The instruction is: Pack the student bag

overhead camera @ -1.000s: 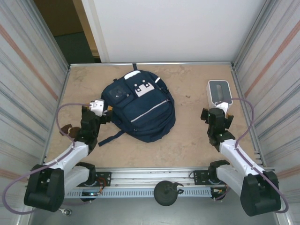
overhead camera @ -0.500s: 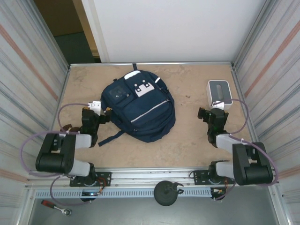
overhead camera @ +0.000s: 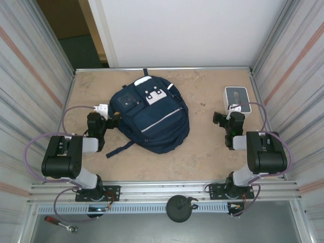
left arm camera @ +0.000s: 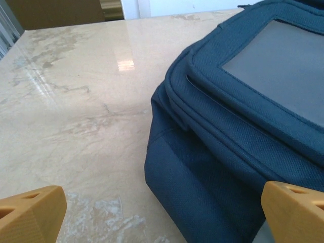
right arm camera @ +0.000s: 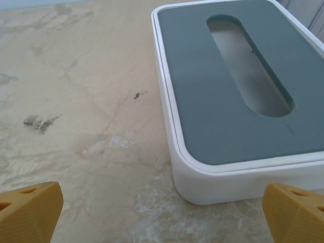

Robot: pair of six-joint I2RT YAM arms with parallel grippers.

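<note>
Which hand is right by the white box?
The right hand, open just before the white box with the grey top. The left hand faces the blue backpack instead.

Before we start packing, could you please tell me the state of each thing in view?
student backpack: lying flat, front up, looks zipped shut, not gripped.
tissue box: upright, slot facing up, untouched.
left claw: open, empty, at the backpack's edge.
right claw: open, empty, facing the tissue box.
</note>
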